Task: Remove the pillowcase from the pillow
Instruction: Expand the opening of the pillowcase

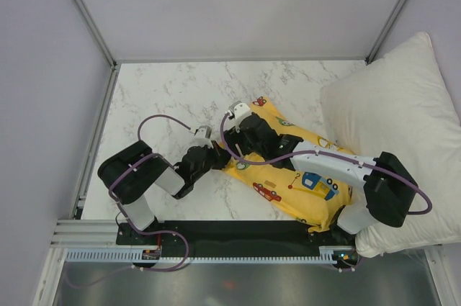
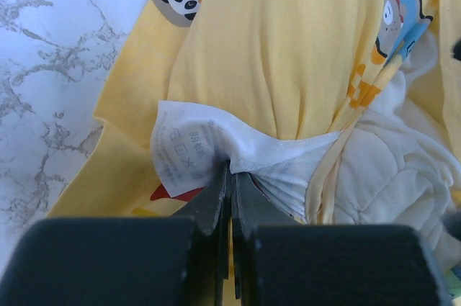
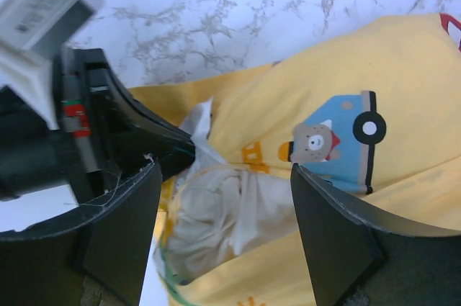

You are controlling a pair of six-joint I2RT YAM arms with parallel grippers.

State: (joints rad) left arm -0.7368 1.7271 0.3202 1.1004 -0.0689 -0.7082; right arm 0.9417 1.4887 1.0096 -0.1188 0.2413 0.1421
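On the near right part of the marble surface [image 1: 187,97], the pillowcase [image 1: 306,169] lies with the pillow [image 3: 209,212] almost wholly inside it, only a cream bulge showing at the open left end, so the removal looks barely begun. The left pincer [image 2: 230,176] is clamped together on the pillowcase's white label [image 2: 180,151] at that mouth, while the right pincer [image 3: 225,176] hangs over the exposed pillow with its jaws apart, gripping nothing. Bare surface lies left and far for pulling, but the large white pillow [image 1: 403,97] crowds the right edge, just beside the pillowcase.
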